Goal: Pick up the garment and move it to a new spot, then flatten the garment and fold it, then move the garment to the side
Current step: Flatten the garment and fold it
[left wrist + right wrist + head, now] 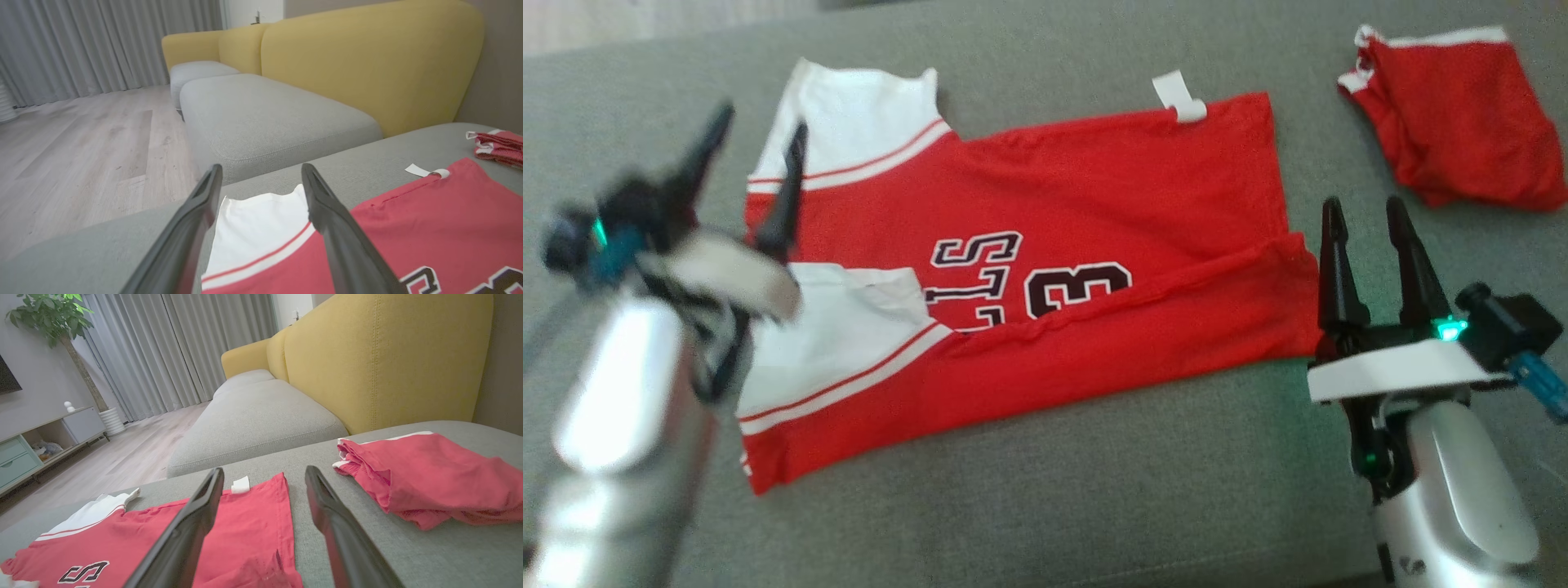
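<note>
Seemingly the task is about midway. From the head view, the red basketball jersey [1045, 196] lies spread flat on the grey seat cushion [1094, 490]; its near long edge is turned up over the body and hides part of the lettering, so I judge the moving and flattening done and one fold made; more folds and the move to the side remain. The left gripper [761, 121] hangs blurred over the jersey's white shoulder end, jaws apart and holding nothing; the right gripper [1364, 204] stands just off the jersey's hem end, jaws likewise apart and empty. A white label [1180, 98] pokes out at the jersey's far edge; red shorts [1462, 122] lie beyond the hem end, apart from the jersey.

The left wrist view adds the room past the jersey [408, 228]: a yellow backrest [367, 61], a wooden floor [81, 139], grey curtains [81, 41]; the left gripper [262, 166] frames the white shoulder panel [261, 228] between spread fingers; the near fold lies outside this picture.

The right wrist view looks along the jersey's hem [245, 522]; the right gripper [265, 469] gapes above that edge; the shorts [429, 477] show bunched and loosely folded, and a potted plant [53, 318] and low cabinet [41, 437] stand far beyond the jersey.
</note>
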`<state>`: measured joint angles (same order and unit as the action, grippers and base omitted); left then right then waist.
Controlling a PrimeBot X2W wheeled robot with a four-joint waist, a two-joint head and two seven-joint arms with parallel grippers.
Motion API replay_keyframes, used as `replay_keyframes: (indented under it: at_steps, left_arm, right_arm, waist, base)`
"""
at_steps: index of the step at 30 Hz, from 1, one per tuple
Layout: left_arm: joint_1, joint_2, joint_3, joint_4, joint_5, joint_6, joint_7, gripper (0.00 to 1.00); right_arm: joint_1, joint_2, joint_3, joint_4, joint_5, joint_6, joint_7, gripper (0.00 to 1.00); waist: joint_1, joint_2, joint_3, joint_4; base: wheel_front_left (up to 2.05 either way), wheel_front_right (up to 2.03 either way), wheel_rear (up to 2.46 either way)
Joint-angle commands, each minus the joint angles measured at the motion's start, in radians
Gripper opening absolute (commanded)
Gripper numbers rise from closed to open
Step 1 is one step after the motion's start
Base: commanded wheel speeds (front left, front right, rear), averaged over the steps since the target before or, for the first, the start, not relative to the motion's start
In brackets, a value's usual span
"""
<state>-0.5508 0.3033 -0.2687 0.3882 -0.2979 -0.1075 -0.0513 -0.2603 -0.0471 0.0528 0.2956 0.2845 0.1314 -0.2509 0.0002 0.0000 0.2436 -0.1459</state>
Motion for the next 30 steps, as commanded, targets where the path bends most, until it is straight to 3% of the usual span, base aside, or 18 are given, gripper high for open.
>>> replay_keyframes:
  at_steps: [1,6,10,20,30]
  left_arm:
    - [-0.088,0.052,0.026,-0.004,-0.003,-0.008,0.035,1.0]
    - [-0.265,0.146,-0.069,0.157,-0.077,-0.022,0.277,1.0]
    - [-0.37,0.219,-0.138,0.235,-0.136,-0.023,0.346,1.0]
    - [-0.511,0.301,-0.223,0.404,-0.215,-0.023,0.364,1.0]
    - [-0.586,0.319,-0.311,0.476,-0.268,-0.023,0.382,1.0]
  right_arm:
    - [-0.036,-0.003,0.029,-0.043,0.012,-0.001,-0.011,1.0]
    - [-0.061,-0.003,0.071,-0.077,0.04,-0.001,-0.011,1.0]
    - [-0.077,-0.003,0.099,-0.105,0.052,-0.001,-0.011,1.0]
    - [-0.094,-0.003,0.143,-0.14,0.073,-0.001,-0.011,1.0]
    - [-0.091,-0.003,0.141,-0.16,0.082,-0.001,-0.011,1.0]
  waist:
    - [-0.0002,0.0,0.054,-0.034]
    - [-0.0002,0.0,0.128,-0.087]
    - [-0.0002,0.0,0.177,-0.124]
    - [-0.0002,0.0,0.252,-0.189]
    - [-0.0002,0.0,0.3,-0.215]
  base:
    - [0.0,0.0,0.0]
    - [0.0,0.0,0.0]
    - [0.0,0.0,0.0]
    - [0.0,0.0,0.0]
    - [0.0,0.0,0.0]
